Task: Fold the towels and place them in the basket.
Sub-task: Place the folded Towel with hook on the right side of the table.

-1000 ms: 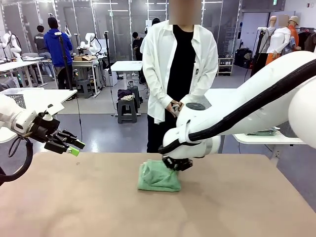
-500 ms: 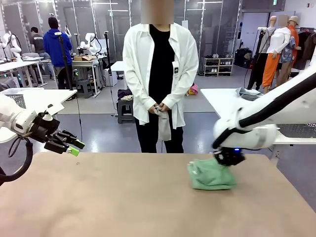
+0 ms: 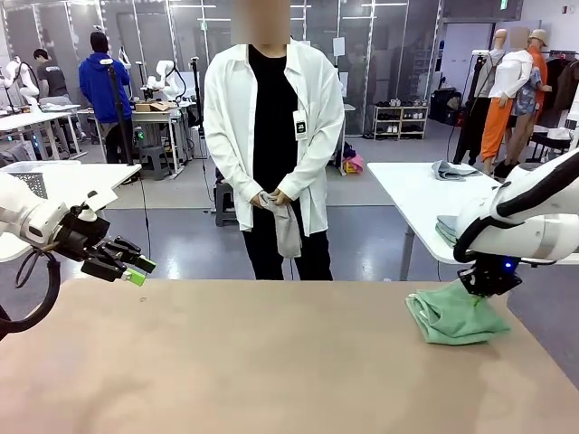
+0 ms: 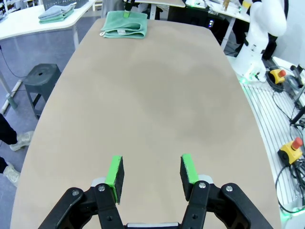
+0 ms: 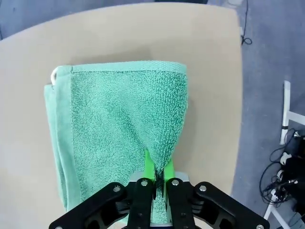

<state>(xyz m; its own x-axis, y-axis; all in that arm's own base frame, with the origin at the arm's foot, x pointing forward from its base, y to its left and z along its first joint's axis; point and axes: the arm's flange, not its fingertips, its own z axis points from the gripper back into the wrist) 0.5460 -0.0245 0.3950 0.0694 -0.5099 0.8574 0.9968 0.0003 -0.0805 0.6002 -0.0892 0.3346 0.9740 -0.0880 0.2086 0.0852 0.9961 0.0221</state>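
You have the right gripper [image 3: 488, 278] at the right edge of the front view, low over the table [image 3: 226, 362], with its jaws clenched on a raised pinch of the green towel [image 3: 455, 316]. In the right wrist view its pads [image 5: 149, 164] meet at bottom centre with a peak of terry between them. The rest of the towel spreads up and to the left in folded layers, lying flat close to the table's edge on the right of that frame.

Your left gripper [image 3: 136, 269] hangs at the left of the front view, above the table's far left corner, with its jaws released and nothing between them. From the left wrist you see bare tabletop between its pads [image 4: 114, 174], and the green towel sits well apart at the top of the frame.

The person [image 3: 271, 117] stands at top centre behind the table, with both hands together at the waist holding a pale towel [image 3: 289, 232] that hangs down
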